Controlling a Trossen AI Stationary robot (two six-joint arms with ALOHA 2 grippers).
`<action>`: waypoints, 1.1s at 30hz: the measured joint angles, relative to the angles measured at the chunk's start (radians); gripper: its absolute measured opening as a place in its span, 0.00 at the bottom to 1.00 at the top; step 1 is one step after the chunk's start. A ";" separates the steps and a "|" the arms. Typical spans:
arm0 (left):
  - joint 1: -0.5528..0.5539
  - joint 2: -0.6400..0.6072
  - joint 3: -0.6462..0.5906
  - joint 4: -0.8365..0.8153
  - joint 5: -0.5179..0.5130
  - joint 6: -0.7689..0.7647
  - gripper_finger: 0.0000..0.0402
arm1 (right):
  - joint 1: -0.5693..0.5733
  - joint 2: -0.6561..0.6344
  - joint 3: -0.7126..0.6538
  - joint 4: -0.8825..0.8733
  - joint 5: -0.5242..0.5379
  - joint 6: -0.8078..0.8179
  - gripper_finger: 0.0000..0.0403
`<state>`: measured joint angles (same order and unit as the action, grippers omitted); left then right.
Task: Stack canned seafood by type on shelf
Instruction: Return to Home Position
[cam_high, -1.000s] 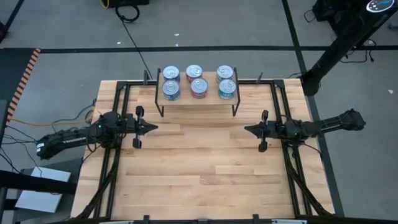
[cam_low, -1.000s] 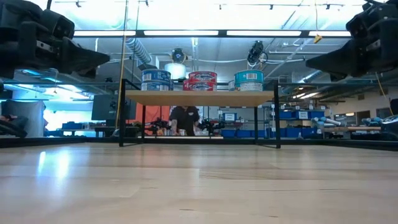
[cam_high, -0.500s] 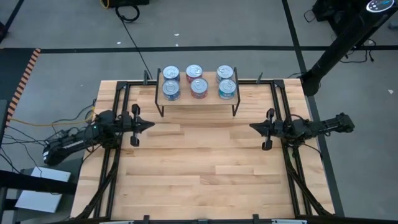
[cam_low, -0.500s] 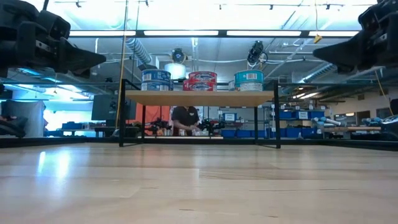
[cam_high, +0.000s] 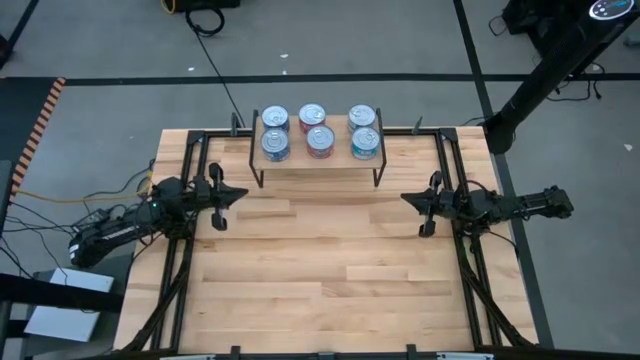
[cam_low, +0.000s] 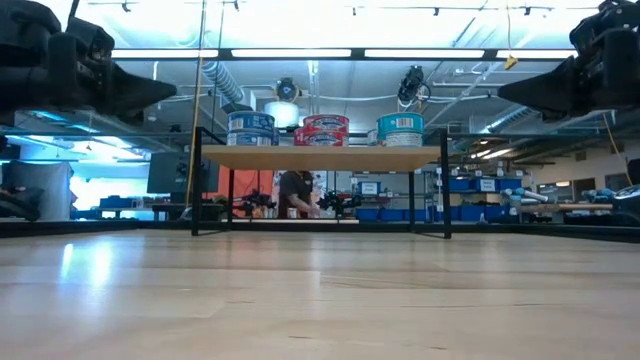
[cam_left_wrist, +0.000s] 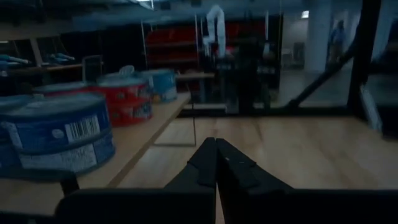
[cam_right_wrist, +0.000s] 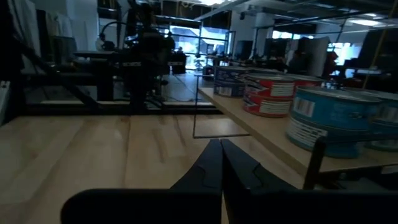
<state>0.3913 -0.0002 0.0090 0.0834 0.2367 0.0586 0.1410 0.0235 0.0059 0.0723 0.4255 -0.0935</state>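
Observation:
The shelf (cam_high: 345, 153) stands by its thin black legs at the table's far middle. On its plank (cam_low: 320, 157) several tins of canned seafood stand stacked in blue (cam_low: 251, 128), red (cam_low: 322, 130) and teal (cam_low: 400, 129) groups, left to right. My left gripper (cam_high: 243, 193) hovers shut at the table's left, pointing level toward the right, short of the shelf's left front leg. My right gripper (cam_high: 404, 199) hovers shut at the table's right, pointing left. The left wrist view shows the shut fingers (cam_left_wrist: 216, 168) beside the blue tins (cam_left_wrist: 59, 134). In the right wrist view the shut fingers (cam_right_wrist: 221, 163) are beside the teal tins (cam_right_wrist: 333, 118).
Bare wooden tabletop (cam_high: 320, 260) lies between the two grippers and in front of the shelf. Black frame rails (cam_high: 190, 180) run along the table's left and right sides. A dark stand (cam_high: 540, 80) rises beyond the far right corner. A person (cam_low: 298, 192) shows in the room behind.
Both arms have moved a little toward the far edge of the table. Each gripper's tip has swung slightly toward the far edge. The tins and the shelf have stayed where they were.

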 joint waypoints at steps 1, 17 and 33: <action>-0.002 0.000 0.000 0.016 0.000 -0.020 0.01 | -0.006 0.000 0.000 0.001 0.000 0.001 0.02; -0.024 0.007 0.000 -0.074 -0.296 0.046 0.01 | -0.040 0.000 0.000 0.022 0.024 -0.041 0.02; -0.025 0.118 -0.001 -0.066 -0.296 -0.037 0.01 | -0.040 0.003 0.000 0.018 0.132 -0.015 0.04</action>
<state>0.3668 0.1177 0.0082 0.0178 -0.0597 0.0216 0.1005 0.0261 0.0059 0.0902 0.5578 -0.1081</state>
